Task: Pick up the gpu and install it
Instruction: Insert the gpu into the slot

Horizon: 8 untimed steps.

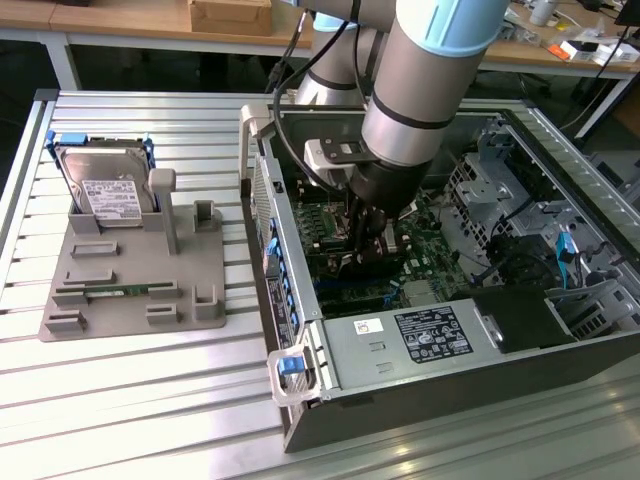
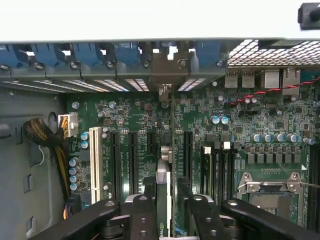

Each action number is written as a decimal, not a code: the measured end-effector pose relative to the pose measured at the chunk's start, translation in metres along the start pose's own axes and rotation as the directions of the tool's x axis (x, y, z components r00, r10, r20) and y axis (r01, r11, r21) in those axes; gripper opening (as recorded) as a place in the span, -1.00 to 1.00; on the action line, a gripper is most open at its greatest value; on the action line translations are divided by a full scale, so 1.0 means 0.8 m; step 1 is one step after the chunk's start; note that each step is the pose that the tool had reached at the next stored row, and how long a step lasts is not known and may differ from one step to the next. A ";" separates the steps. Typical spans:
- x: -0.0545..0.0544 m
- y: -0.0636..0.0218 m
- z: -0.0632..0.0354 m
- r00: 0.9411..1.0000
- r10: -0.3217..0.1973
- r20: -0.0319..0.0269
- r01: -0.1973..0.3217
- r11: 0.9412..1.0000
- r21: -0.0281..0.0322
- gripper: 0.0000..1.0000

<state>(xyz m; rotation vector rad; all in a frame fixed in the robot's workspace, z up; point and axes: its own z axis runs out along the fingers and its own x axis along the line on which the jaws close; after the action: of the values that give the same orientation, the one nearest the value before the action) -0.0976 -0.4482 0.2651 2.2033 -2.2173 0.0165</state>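
Observation:
The gpu stands on edge in a slot of the green motherboard. In the wrist view I look along its thin top edge to its silver bracket at the case's rear wall. My gripper straddles the card, with one black finger on each side of it. The jaws are open, with a narrow gap showing beside the card. In the exterior view my gripper reaches down into the open computer case, over the middle of the board.
A silver hard drive leans in a grey fixture at the exterior view's left, with a green memory stick lying in it. Inside the case are the power supply, a white slot, a cable bundle and the processor socket.

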 end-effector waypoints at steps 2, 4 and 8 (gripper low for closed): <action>0.000 0.000 0.000 1.000 0.000 -0.001 0.000 1.000 0.000 -0.22; 0.000 0.000 -0.001 1.000 0.000 -0.001 0.000 1.000 -0.001 -0.22; -0.002 0.000 -0.025 1.000 0.000 -0.001 0.000 1.000 0.000 -0.22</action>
<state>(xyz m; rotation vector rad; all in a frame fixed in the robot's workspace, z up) -0.0976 -0.4459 0.2850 2.2025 -2.2167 0.0169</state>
